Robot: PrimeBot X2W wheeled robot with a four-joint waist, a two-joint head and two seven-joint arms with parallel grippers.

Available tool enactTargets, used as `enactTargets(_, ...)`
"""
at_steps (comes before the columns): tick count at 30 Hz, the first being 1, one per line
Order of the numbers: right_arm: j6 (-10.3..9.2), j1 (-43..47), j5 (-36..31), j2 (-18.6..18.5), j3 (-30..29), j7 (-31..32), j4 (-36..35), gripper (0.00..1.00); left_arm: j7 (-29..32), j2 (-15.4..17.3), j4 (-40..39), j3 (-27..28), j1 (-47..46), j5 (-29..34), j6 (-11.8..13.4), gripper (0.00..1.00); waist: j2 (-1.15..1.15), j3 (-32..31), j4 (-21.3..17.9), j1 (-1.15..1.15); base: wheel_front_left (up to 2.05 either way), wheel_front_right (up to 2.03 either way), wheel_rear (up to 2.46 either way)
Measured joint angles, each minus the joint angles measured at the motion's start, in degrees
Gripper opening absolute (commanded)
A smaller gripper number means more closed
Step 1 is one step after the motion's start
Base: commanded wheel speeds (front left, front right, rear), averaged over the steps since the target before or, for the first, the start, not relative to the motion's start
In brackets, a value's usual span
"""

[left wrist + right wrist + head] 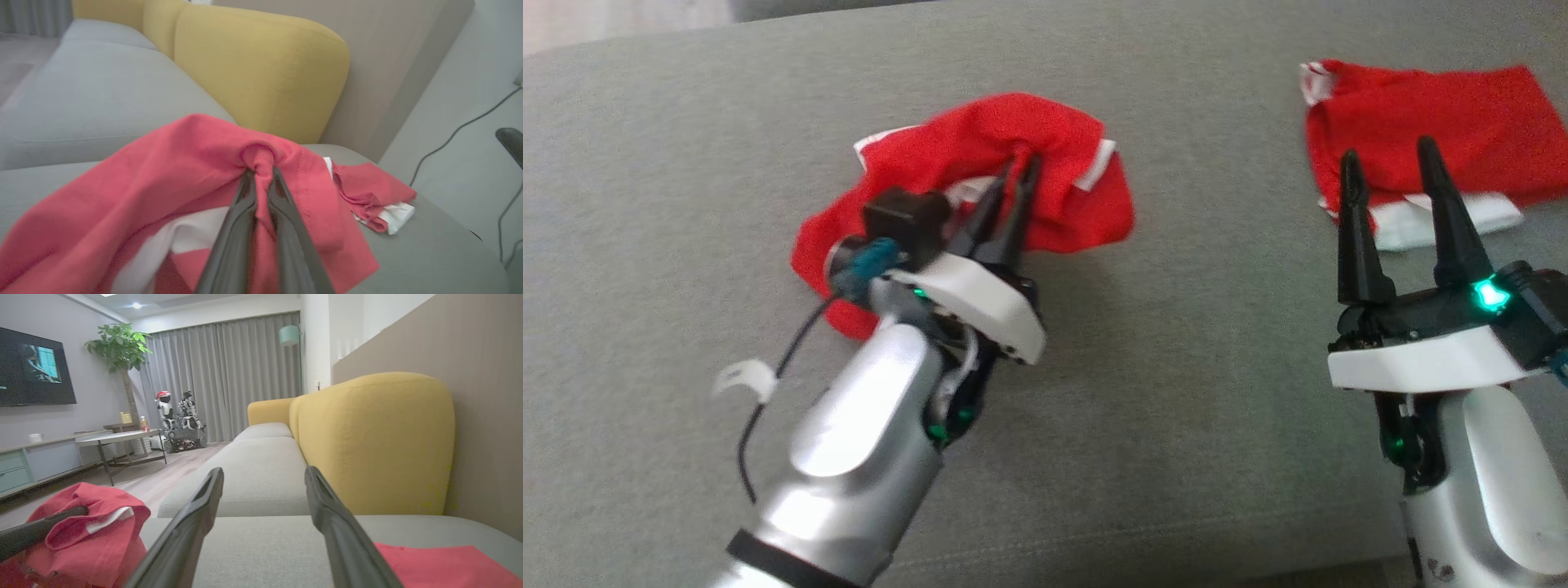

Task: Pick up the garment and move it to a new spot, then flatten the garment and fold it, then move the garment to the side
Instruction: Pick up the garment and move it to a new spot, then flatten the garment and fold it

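Note:
A crumpled red garment (980, 175) with white trim is held up over the grey sofa seat (1176, 327), left of centre. My left gripper (1023, 161) is shut on a pinch of its red cloth near the top of the garment; the left wrist view shows the fabric bunched between the two dark fingers (245, 196) at the left gripper (261, 169). The same garment (81, 522) appears at the lower left of the right wrist view. My right gripper (1388, 159) stands open at the right with nothing between its fingers, the right gripper (263, 471) pointing along the sofa.
A second red garment (1421, 122) with white trim lies flattened at the far right, just beyond my right fingertips. Yellow back cushions (367, 441) line the sofa's far side. A cable (457, 130) hangs down the wall past the seat's end.

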Motion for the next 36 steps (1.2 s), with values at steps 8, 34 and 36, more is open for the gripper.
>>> enactTargets(8,0.00,-0.4,0.5,0.7,-0.1,-0.5,2.6,1.00,-1.8,0.0,3.0,-11.7,-3.9,-8.1,3.4,1.00,0.00,1.8,-4.4,0.00,0.00,0.00,0.00)
enactTargets(34,0.00,4.3,1.0,0.1,0.1,-0.4,8.7,1.00,-3.1,4.8,-8.6,16.3,23.1,1.0,-1.0,1.00,0.00,-4.1,10.2,0.00,0.00,0.00,0.00)
enactTargets(36,0.00,4.3,1.0,0.0,0.7,0.2,8.7,1.00,-3.1,3.7,-8.9,17.3,23.4,2.1,-1.9,1.00,0.00,-4.4,10.8,0.00,0.00,0.00,0.00)
